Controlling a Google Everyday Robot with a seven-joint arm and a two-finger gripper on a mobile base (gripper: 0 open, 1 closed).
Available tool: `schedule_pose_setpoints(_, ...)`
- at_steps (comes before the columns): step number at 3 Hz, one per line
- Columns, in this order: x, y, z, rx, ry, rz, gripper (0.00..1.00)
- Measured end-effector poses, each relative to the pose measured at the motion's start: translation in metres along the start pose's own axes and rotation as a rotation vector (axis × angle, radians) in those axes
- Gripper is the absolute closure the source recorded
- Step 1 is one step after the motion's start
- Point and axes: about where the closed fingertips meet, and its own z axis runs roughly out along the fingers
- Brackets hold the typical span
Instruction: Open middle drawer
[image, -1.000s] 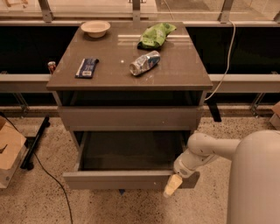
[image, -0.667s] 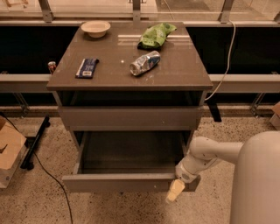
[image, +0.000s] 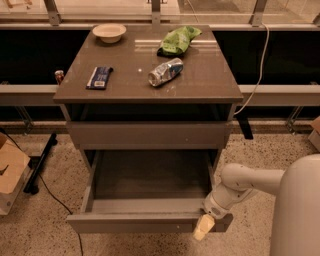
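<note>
The middle drawer (image: 145, 223) stands pulled well out of the cabinet, its grey-brown inside bare to view and its flat front panel the part nearest the camera; above it a closed drawer front (image: 150, 135) sits flush under the counter (image: 130, 85), which carries a bowl (image: 109, 32), a green bag (image: 179, 40), a crushed can (image: 165, 72) and a dark packet (image: 99, 77); the gripper (image: 206, 228) is at the right end of the open drawer's front panel, touching or all but touching its face, with the pale arm (image: 245, 182) reaching in from the lower right; whether the gripper is spread or closed on the panel I cannot tell; the panel's long axis runs left to right across the view, while the drawer travels at right angles to that, toward the camera; so the drawer lies to the left of the gripper, and any further pull would act far off centre, which I judge could skew it in its runners; the opening looks nearly complete.
</note>
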Motion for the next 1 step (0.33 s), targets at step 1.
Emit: schedule_pose_setpoints(1,0.0000,0.0000,0.0000,0.000,0.000,0.000,0.00)
